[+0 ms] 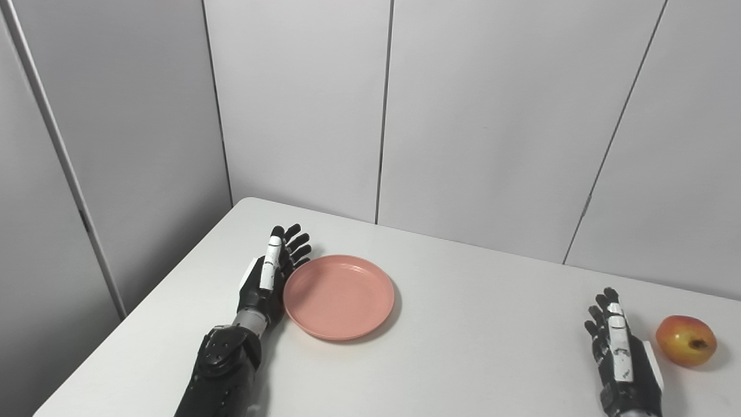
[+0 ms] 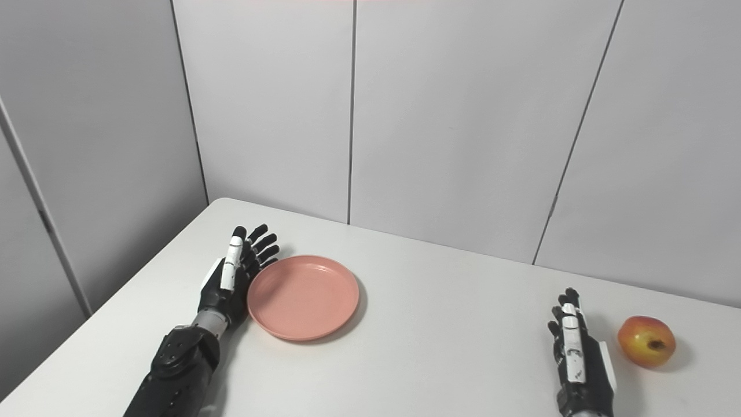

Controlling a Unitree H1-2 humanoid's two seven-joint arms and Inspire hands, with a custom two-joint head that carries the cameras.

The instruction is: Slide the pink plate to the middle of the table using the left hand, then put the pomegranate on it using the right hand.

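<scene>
Pink plate touches the spread left hand; spread right hand rests beside the pomegranate.

Plain salmon pink plate on white table. Red and yellow fruit. Black hands with white strips, left, right.

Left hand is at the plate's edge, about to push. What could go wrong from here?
The left hand meets only the low rim of the pink plate, so it may ride over the rim or spin the plate instead of sliding it. The round pomegranate lies loose beside the open right hand; a nudge could roll it away.
</scene>
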